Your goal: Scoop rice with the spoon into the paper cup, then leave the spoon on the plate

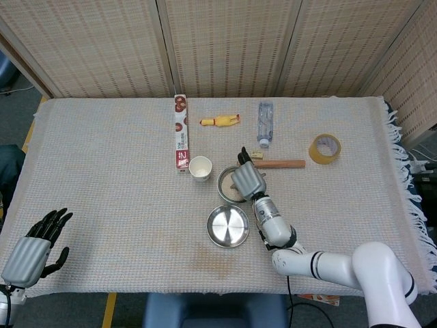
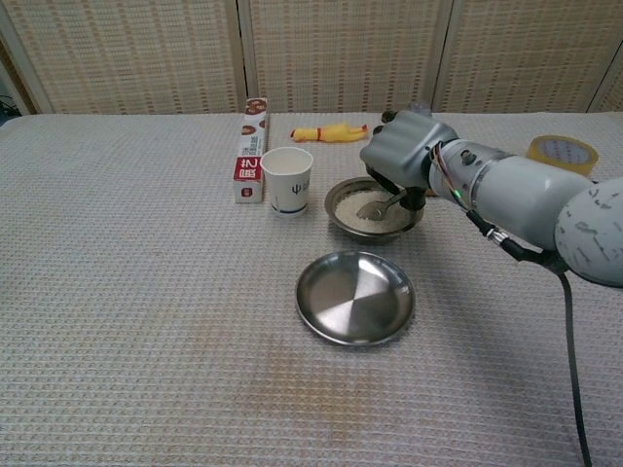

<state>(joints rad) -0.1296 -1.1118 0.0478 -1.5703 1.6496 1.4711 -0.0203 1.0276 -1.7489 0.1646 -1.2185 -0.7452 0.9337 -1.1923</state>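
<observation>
My right hand hovers over the metal rice bowl and holds a metal spoon, whose tip dips into the rice. A white paper cup stands upright just left of the bowl. An empty round metal plate lies in front of the bowl. My left hand is held open above the table's near left corner, far from everything; only the head view shows it.
Behind the bowl lie a red-and-white box, a yellow rubber chicken, a plastic bottle, a wooden stick and a roll of tape. The cloth-covered table ends in a fringed right edge.
</observation>
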